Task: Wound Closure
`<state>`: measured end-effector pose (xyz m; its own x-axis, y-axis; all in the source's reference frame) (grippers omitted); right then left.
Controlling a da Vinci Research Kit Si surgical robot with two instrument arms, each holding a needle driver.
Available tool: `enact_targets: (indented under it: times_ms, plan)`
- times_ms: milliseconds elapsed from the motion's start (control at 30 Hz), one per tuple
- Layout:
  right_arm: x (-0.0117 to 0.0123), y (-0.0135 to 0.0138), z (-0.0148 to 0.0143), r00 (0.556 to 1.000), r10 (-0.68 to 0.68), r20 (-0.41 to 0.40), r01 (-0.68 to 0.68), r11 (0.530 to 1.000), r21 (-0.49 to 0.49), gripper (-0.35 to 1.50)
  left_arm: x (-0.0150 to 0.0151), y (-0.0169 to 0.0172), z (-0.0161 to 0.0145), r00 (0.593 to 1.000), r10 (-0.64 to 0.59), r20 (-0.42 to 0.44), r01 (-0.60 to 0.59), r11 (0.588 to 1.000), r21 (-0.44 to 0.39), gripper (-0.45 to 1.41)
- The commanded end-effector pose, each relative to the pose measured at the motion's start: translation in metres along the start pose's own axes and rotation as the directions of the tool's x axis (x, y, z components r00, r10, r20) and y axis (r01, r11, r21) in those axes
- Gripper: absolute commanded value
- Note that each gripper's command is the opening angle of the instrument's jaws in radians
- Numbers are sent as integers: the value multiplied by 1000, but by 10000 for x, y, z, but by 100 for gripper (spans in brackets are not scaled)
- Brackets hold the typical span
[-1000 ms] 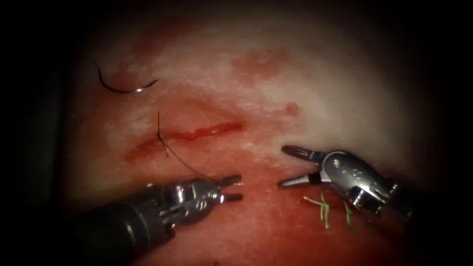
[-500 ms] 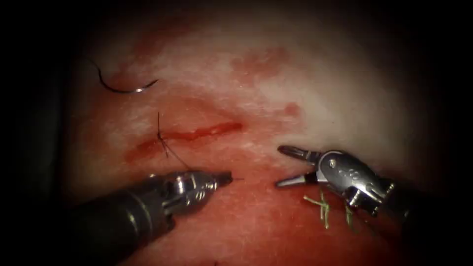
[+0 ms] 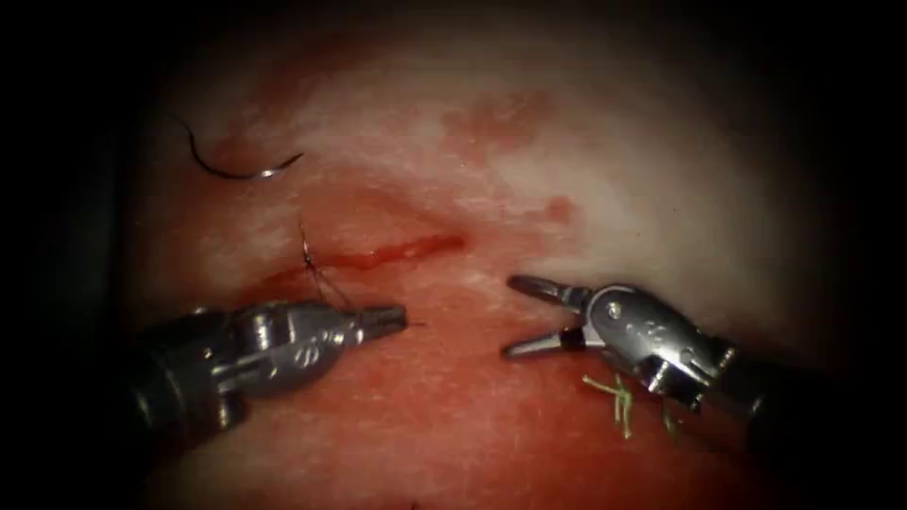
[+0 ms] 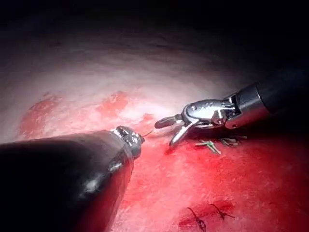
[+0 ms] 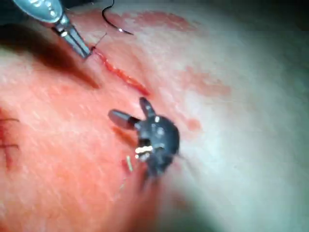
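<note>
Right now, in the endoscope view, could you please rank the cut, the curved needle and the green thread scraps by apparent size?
1. Cut, longest.
2. Curved needle, lying free on the tissue.
3. Green thread scraps, smallest, beside the right tool, whose jaws are open and empty.

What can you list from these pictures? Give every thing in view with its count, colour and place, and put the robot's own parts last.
Tissue: one, pale and red, beneath everything.
Cut: one, red, mid-tissue.
Needle: one, dark, curved, lying free on the tissue, upper left of the cut.
Thread: one, dark, from a stitch at the cut's left end to the left tool.
Green thread ends: several, under the right tool.
Left tool: one, silver, jaws shut on the thread.
Right tool: one, silver, jaws open, holding nothing.
</note>
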<state>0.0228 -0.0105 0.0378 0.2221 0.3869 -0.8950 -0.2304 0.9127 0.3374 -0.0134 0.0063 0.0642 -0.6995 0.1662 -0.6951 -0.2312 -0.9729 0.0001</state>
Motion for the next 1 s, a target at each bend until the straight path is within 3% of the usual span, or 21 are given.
enact_targets:
  times_ms: [33, 200, 600, 733, 1000]
  plan:
    - [3, 3, 26, 999, -45, -18, 45, 999, 27, 143, -2, -2, 4, 1000, -4, -13, 4, 1000, -5, -45]
    - [9, 3, 70, 983, -174, -60, 180, 977, 112, 138, -15, -8, -13, 999, 0, -39, 0, 1000, -15, -45]
    - [27, -10, 166, 956, -227, -183, 260, 949, 178, 140, -33, -4, -37, 998, 14, -62, -16, 999, -36, -45]
    - [31, -12, 188, 939, -260, -224, 303, 934, 191, 141, -33, -4, -36, 997, 18, -80, -22, 999, -45, -45]
    - [29, -10, 205, 916, -307, -259, 361, 911, 197, 143, -31, -5, -32, 995, 36, -96, -42, 997, -59, -45]
